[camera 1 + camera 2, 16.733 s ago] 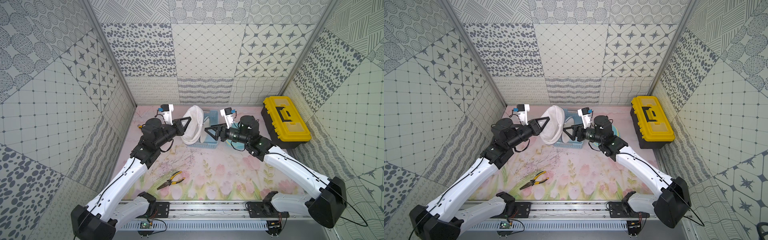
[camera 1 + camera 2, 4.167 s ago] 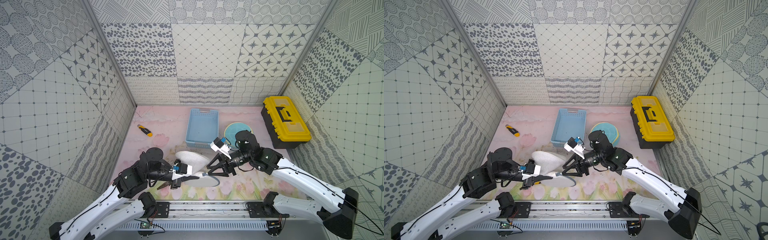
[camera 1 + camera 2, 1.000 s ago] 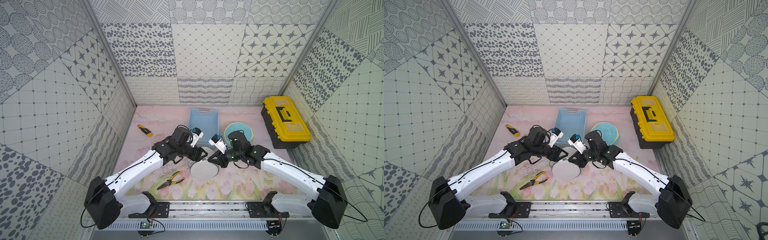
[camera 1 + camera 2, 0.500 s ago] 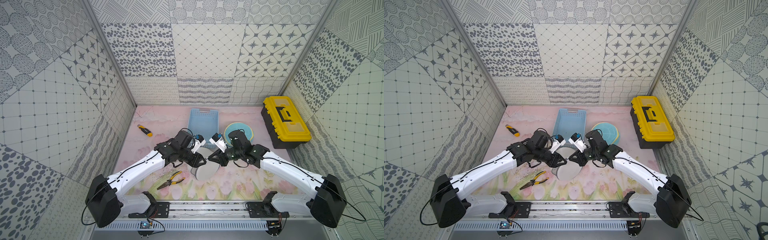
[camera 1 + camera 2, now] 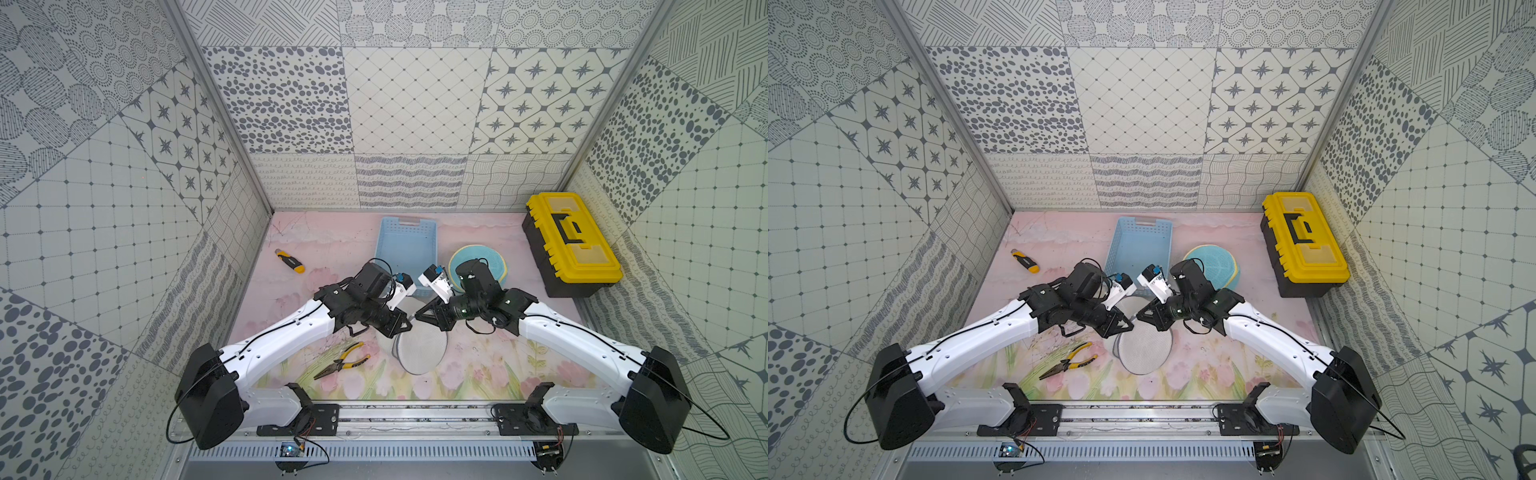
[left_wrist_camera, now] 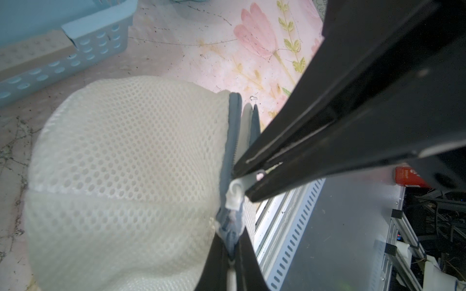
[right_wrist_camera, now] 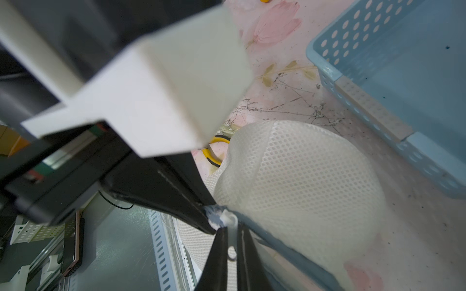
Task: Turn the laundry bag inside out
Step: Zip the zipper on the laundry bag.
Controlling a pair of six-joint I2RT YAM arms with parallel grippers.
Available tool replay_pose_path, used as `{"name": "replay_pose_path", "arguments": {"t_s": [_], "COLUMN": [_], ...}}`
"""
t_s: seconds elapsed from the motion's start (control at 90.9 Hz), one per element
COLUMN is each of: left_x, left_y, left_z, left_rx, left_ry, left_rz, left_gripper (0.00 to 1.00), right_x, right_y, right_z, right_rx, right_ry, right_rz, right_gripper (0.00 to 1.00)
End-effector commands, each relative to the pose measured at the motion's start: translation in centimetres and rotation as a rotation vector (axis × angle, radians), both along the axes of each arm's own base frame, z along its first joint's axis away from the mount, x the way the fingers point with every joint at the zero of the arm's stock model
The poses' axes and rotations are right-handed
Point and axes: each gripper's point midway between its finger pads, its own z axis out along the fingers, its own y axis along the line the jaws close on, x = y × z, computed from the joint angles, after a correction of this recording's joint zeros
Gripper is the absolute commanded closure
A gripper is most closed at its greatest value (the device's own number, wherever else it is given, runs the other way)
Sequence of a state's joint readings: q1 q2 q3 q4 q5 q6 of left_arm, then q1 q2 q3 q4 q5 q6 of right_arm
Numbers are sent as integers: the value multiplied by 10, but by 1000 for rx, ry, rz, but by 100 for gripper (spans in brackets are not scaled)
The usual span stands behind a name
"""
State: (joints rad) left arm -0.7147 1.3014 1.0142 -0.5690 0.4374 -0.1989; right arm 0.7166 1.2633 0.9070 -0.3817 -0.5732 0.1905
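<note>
Now the white mesh laundry bag (image 5: 419, 348) hangs just in front of the blue basket (image 5: 405, 249), both tools meeting at its top edge. The left tool (image 6: 233, 254) pinches the grey zipper band; the right tool (image 7: 230, 248) pinches the white zipper tab (image 7: 228, 219) beside it. Pliers (image 5: 343, 360) lie near on the tabletop (image 5: 478, 374), clear of the bag.

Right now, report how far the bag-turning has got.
Done: both grippers are shut on the laundry bag at its grey zip edge, lifting it off the mat. In hand: left gripper and right gripper pinch side by side. Left: opening it and pushing the mesh through.
</note>
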Motion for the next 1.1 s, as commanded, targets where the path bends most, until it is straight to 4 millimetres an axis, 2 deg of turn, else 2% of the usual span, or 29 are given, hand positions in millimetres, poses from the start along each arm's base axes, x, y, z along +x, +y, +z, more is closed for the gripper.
{"name": "replay_pose_path", "arguments": {"t_s": [0.0, 0.121, 0.363, 0.473, 0.671, 0.748, 0.836, 0.902, 0.958, 1.013, 1.09], "left_x": [-7, -6, 0, 4, 11, 6, -14, -32, -38, -35, -19], "left_y": [2, 5, 13, 15, 20, 18, 13, 12, 15, 21, 26], "left_z": [0, -4, -5, -3, 6, 7, -1, -12, -16, -13, 2], "left_rx": [26, 68, 92, 94, 62, 53, 61, 96, 121, 129, 108], "left_ry": [11, 14, -13, -28, -39, -15, 97, 192, 227, 198, 111], "left_rz": [-27, -11, 44, 71, 120, 103, 47, 9, 17, 41, 99], "left_gripper": [100, 100, 100, 100, 100, 100, 100, 70, 53, 44, 37], "right_x": [16, 24, 43, 46, 47, 48, 50, 53, 53, 54, 51], "right_y": [2, -6, -35, -47, -70, -74, -67, -61, -54, -48, -39], "right_z": [13, 9, -7, -13, -36, -41, -32, -21, -15, -10, -8], "right_rx": [26, -11, -73, -79, -113, -118, -90, -65, -45, -31, -17], "right_ry": [-49, -59, -23, 4, 82, 106, 85, 57, 45, 39, 41], "right_rz": [-58, -118, -267, -310, -405, -425, -383, -355, -313, -286, -240], "right_gripper": [100, 100, 100, 100, 100, 100, 100, 100, 100, 100, 100]}}
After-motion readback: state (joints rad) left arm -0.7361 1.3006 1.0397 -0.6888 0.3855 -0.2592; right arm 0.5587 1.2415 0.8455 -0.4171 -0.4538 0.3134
